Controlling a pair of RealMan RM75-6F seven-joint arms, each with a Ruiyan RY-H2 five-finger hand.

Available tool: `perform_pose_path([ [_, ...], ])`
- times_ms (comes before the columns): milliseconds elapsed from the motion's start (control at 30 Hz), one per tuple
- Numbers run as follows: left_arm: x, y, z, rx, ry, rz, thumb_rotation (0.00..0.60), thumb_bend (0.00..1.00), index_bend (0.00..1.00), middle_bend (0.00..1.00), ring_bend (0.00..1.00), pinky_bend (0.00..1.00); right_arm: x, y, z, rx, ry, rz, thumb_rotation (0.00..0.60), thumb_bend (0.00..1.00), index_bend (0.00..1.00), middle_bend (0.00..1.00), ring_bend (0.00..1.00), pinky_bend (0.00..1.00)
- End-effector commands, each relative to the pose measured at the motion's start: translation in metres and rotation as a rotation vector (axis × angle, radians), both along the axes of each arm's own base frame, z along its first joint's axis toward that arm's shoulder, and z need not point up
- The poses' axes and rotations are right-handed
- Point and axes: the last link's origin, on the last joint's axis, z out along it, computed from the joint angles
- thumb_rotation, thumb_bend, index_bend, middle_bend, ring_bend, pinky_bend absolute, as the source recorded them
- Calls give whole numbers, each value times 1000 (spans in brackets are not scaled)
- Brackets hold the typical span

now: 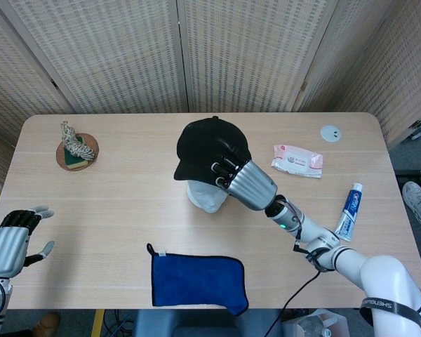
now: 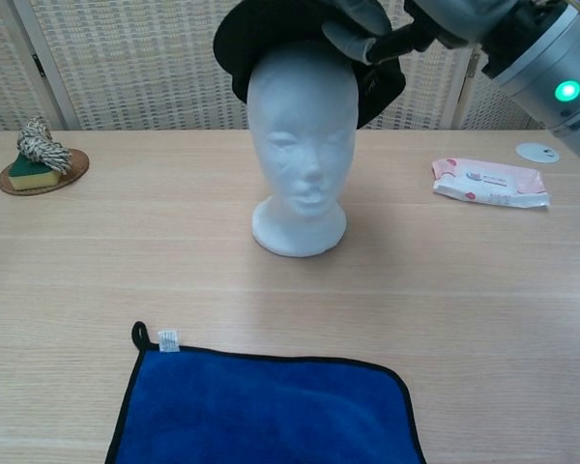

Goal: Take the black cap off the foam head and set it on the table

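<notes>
Near edge of the table (image 1: 126, 196): blue cloth (image 1: 198, 281) lying flat with a black hem and a small loop at its left corner, about mid-width. Left hand (image 1: 12, 237) off the near-left corner, palm open, fingers spread, holding nothing, not touching the table.

Right arm reaches in from the near-right corner. Right hand (image 1: 242, 181) has its fingers (image 1: 223, 168) curled over the side of the black cap (image 1: 209, 147), gripping it. In the chest view the cap sits raised at the crown of the foam head (image 2: 301, 145), brim tipped up, face and forehead fully bared; whether the cap's lining touches the foam, cannot tell. Foam head stands upright on its round base at table centre, just behind the cloth.

Right side: toothpaste tube (image 1: 348, 212) near the right edge; pack of wipes (image 1: 297, 160) behind it, toward centre. Far-right corner: small white disc (image 1: 330, 133). Far-left: round wooden coaster (image 1: 77, 151) carrying a green sponge and a bundle of fibre.
</notes>
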Motion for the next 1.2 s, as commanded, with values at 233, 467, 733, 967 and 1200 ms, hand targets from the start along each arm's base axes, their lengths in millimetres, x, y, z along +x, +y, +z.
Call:
perform_pose_path([
  [233,0,0,-1,-3,1,1,600,218,298,256,246,185,5,-19,30,-68,-42,-23,600,471,941,546,341,104],
  [467,0,0,-1,-5,0,2,600,218,298,256,246,185,-4,-21,52,-115,-49,-37,600,470,941,548,341,104],
  [733,0,-1,-2,-6,-3,0,600,218,298,256,246,185,-40,-10,69,-110,-9,-93,600,470,941,551,342,104],
  [967,0,-2,-2,-3,-2,2,600,218,298,256,246,185,-80,5,69,-75,89,-144,600,470,941,556,345,104],
  [1200,3,-1,-5,-9,-1,-6,600,218,298,256,246,182,-109,18,61,-34,215,-141,600,470,941,556,345,104],
])
